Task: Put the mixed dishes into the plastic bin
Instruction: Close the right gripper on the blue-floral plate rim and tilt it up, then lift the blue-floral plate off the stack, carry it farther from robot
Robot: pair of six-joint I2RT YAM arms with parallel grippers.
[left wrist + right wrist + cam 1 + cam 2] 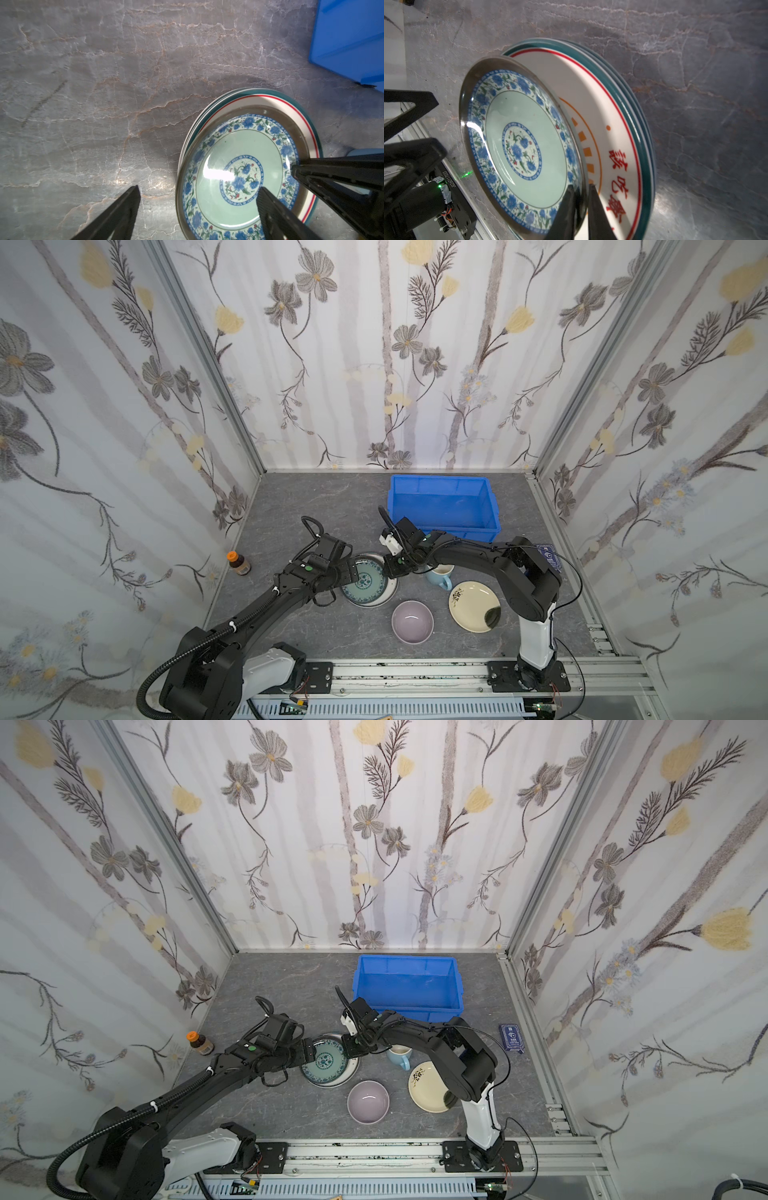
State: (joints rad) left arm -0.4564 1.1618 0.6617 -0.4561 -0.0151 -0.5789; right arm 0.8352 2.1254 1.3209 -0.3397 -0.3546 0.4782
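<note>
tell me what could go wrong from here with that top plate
The right claw pinches only the rim of the tilted top plate; it could slip and fall back on the stack.
The open left claw has one finger over that plate, so lifting may bump it.
The mug sits close under the right arm and may get knocked on the way to the bin.

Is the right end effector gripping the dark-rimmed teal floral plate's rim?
Yes: in the right wrist view the right end effector pinches the rim of the dark-rimmed teal floral plate.
</note>
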